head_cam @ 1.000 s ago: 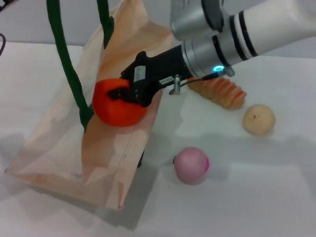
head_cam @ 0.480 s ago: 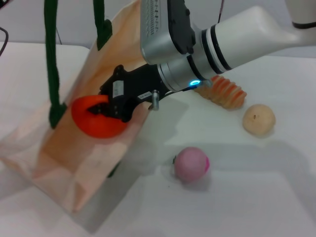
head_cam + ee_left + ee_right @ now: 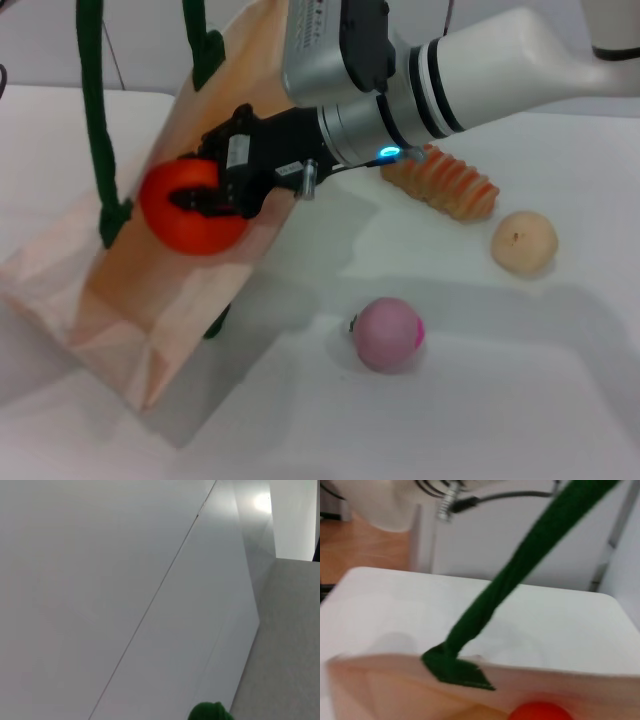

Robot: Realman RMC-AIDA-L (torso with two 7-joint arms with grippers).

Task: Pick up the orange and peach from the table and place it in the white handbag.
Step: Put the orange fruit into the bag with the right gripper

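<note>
My right gripper (image 3: 203,196) is shut on the orange (image 3: 180,222), a glossy red-orange ball, and holds it at the open mouth of the white handbag (image 3: 150,300). The bag looks cream-beige and leans tilted on the table, with its dark green rope handles (image 3: 95,130) pulled up out of the picture. The right wrist view shows a handle (image 3: 520,570), the bag's rim (image 3: 380,672) and the top of the orange (image 3: 540,712). The peach (image 3: 388,333), pale pink with a bright pink spot, lies on the table to the right of the bag. My left gripper is out of view; its wrist view shows only a green handle tip (image 3: 210,712).
A pale beige ball (image 3: 523,241) lies at the right of the white table (image 3: 500,400). A ridged orange-tan object (image 3: 445,184) lies behind it, under my right forearm. The bag's base is near the table's front left.
My right gripper has carried the orange leftward, dipping and then rising a little. The bag and its handles have shifted left with it. The peach and beige ball have not moved.
</note>
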